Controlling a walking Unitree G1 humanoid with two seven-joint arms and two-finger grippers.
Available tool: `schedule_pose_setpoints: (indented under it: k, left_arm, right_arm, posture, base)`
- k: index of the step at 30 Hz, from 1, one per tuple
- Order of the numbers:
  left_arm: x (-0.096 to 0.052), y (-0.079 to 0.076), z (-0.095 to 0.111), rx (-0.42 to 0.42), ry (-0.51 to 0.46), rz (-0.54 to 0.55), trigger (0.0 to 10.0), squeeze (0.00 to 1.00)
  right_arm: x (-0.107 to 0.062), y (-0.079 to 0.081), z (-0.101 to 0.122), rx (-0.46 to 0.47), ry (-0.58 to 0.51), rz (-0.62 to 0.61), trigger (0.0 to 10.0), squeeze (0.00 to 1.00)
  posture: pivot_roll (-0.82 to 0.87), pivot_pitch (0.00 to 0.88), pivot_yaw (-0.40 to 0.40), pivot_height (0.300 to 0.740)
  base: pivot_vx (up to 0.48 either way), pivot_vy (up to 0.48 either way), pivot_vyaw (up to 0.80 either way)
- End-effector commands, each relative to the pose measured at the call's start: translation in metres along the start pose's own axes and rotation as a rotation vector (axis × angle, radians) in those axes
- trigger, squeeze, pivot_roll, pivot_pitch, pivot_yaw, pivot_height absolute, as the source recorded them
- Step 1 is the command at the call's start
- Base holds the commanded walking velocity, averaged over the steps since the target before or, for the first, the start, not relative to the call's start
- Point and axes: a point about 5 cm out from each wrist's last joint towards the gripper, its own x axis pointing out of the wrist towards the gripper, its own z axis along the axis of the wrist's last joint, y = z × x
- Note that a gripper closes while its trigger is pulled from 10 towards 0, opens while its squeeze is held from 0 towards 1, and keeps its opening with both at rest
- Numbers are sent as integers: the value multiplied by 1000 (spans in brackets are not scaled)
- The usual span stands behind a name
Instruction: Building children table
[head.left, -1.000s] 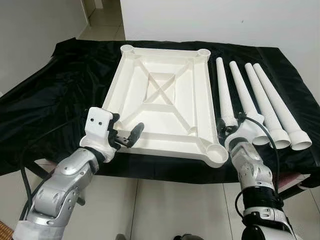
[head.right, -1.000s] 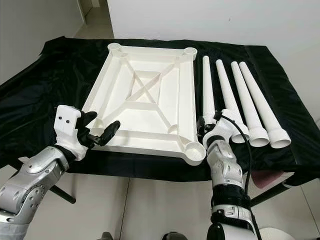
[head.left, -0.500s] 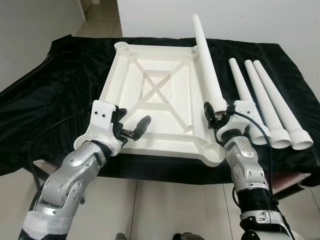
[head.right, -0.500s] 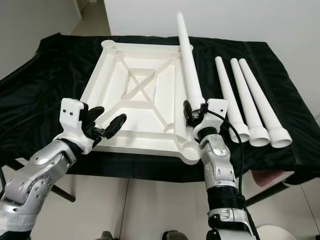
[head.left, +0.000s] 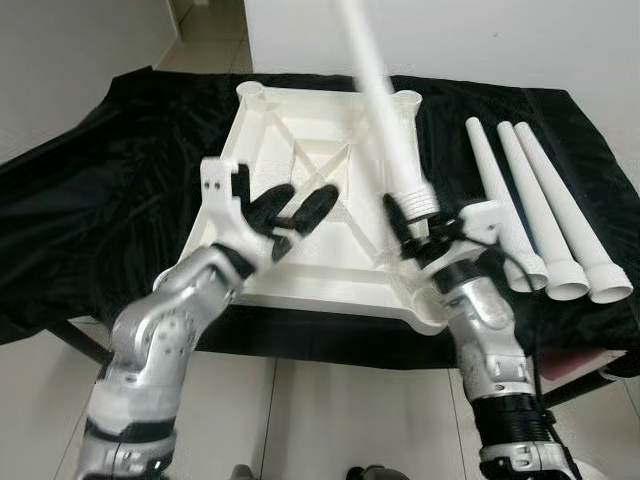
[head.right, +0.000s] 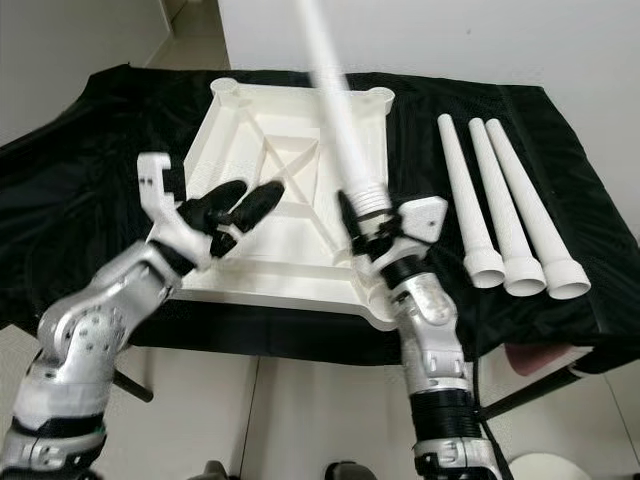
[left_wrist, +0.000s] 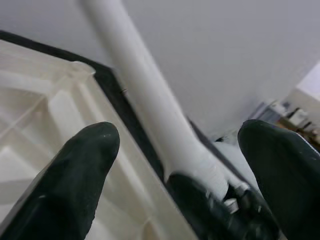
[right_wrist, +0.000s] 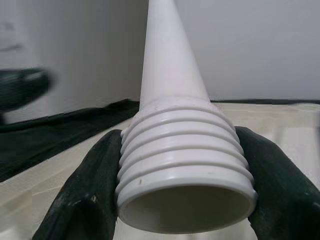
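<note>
**Describer:** White plastic dominates your view. The upturned tabletop (head.left: 320, 210) lies underside up on a table draped in black cloth (head.left: 110, 190), with its cross ribs showing and a round socket at each corner that you can see.

**Operator:** Where is the leg I am working with?

**Describer:** Your right gripper (head.left: 418, 232) has its two black fingers clamped on either side of the threaded end of one table leg (head.right: 340, 125). That leg slants up and away from you, with its narrow tip out of frame above. It is blurred in both eye views. The right wrist view looks straight into its hollow, ridged end, with a finger pressed to each side. It hangs over the tabletop's near right part, set back from the near right corner socket (head.left: 432, 310).

**Operator:** And my left arm?

**Describer:** Your left gripper (head.left: 295, 210) is raised over the tabletop's left half, fingers spread and holding nothing. In the left wrist view the lifted leg sits between them, but apart from both.

**Operator:** How much is done?

**Describer:** By my judgement, very little. No leg is fitted into any socket. Three spare legs (head.left: 545, 225) lie side by side on the cloth to the right. All four legs are left to fit, and then the table needs turning upright.
</note>
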Motion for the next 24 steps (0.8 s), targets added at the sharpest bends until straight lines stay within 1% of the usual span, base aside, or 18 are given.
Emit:
schedule_pose_setpoints:
  k: [1, 2, 3, 4, 7, 10, 12, 15, 16, 20, 22, 23, 24]
  left_arm:
    - [-3, 4, -2, -31, 8, -10, 10000, 0]
    - [1, 5, 2, -42, 0, -19, 10000, 0]
    - [1, 5, 2, -42, 0, -19, 10000, 0]
    - [4, 8, 6, -54, -2, -21, 10000, 0]
    - [12, 17, 10, -32, 33, -14, 10000, 0]
    - [12, 19, 11, -29, 39, -10, 10000, 0]
    - [16, 28, 15, 15, 51, 40, 10000, 0]
    - [18, 32, 17, 19, 57, 58, 10000, 0]
    - [20, 36, 19, 20, 59, 85, 10000, 0]
    - [25, 47, 27, -21, 61, 149, 10000, 0]
    - [25, 47, 27, -21, 61, 149, 10000, 0]
    - [26, 50, 29, -41, 61, 165, 10000, 0]
    - [26, 50, 29, -41, 61, 165, 10000, 0]
  right_arm:
    - [0, 3, 4, -1, -24, 32, 10000, 0]
    - [-1, 7, 4, -3, -21, 72, 10000, 0]
    - [-1, 7, 4, -3, -21, 72, 10000, 0]
    - [-2, 12, 5, 4, -16, 123, 10000, 0]
    - [-4, 21, 8, -11, -16, 209, 10000, 0]
    - [-4, 21, 8, -16, -16, 218, 10000, 0]
    - [-5, 24, 10, -32, -22, 245, 10000, 0]
    - [-7, 26, 11, -40, -25, 260, 10000, 0]
    - [-7, 28, 12, -42, -27, 268, 10000, 0]
    - [-14, 31, 11, -47, -14, 295, 10000, 0]
    - [-14, 31, 11, -47, -14, 295, 10000, 0]
    - [-16, 32, 11, -48, -9, 300, 10000, 0]
    - [-16, 32, 11, -48, -9, 300, 10000, 0]
  posture:
    - [-42, 85, 33, 740]
    - [-50, 80, 36, 740]
    - [-50, 80, 36, 740]
    - [-55, 77, 39, 740]
    - [-64, 69, 47, 740]
    - [-64, 69, 47, 740]
    - [-73, 68, 59, 740]
    - [-73, 69, 61, 740]
    - [-76, 71, 66, 740]
    - [-77, 76, 70, 740]
    - [-77, 76, 70, 740]
    - [-79, 77, 74, 740]
    - [-79, 77, 74, 740]
  base:
    - [0, 0, 0]
    - [0, 0, 0]
    - [0, 0, 0]
    - [0, 0, 0]
    - [0, 0, 0]
    - [0, 0, 0]
    - [0, 0, 0]
    - [0, 0, 0]
    - [0, 0, 0]
    - [0, 0, 0]
    - [0, 0, 0]
    - [0, 0, 0]
    - [0, 0, 0]
